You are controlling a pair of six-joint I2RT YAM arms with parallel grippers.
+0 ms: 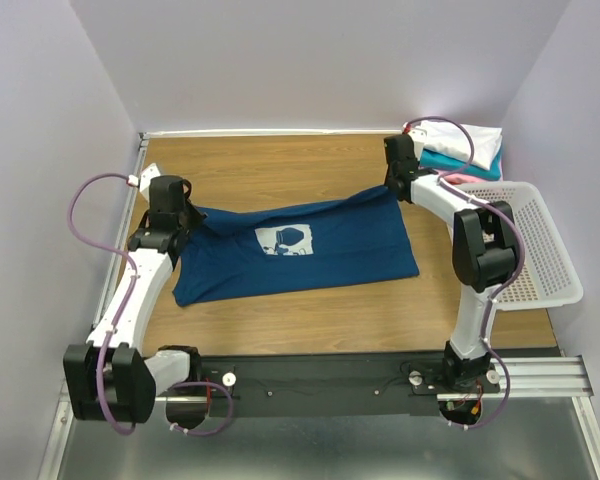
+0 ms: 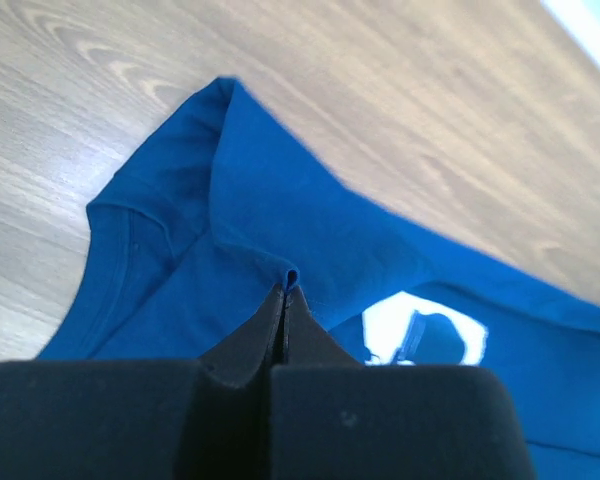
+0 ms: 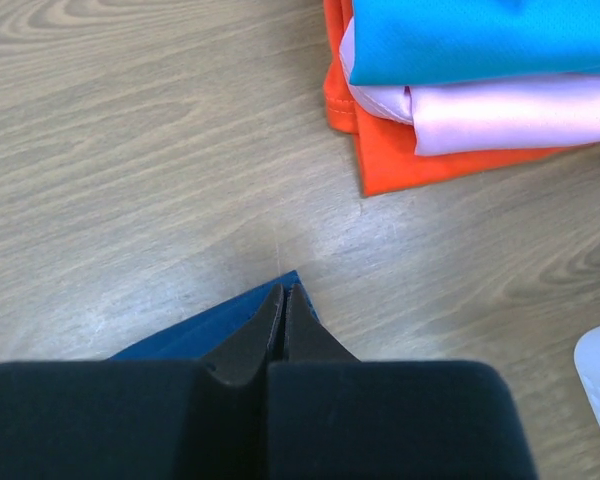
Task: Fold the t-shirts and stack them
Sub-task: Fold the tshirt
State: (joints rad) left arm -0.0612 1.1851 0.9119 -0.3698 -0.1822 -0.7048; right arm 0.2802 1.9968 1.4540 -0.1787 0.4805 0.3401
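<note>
One navy blue t-shirt [image 1: 300, 250] lies sideways across the middle of the wooden table [image 1: 280, 165], with its white square print [image 1: 283, 241] facing up, the collar toward the left arm and the hem toward the right. Its far edge is drawn in a line between the two arms, while the near edge rests flat on the wood.

The left gripper [image 2: 286, 290] is clamped fully together on a small ridge of navy cloth by the collar and shoulder, as its wrist view shows. The right gripper [image 3: 283, 292] is likewise closed tight, pinching the far corner of the hem.

Beyond that corner, at the far right of the table, waits the stack of folded t-shirts [image 1: 470, 150]. The white one [image 1: 480, 138] is on top, over the teal [image 3: 480, 35], the pink [image 3: 500, 115] and the orange-red [image 3: 400, 165] at the bottom. Beside the stack, a white perforated plastic basket [image 1: 550, 250] overhangs the table's right edge.

The step in hand appears to be setting up the first fold of the navy shirt, with both far corners secured.

The next move likely calls for both arms to hold that far edge in line together, keeping the cloth taut between them. The right gripper would then let go first, before its pinch drags the fabric askew.
</note>
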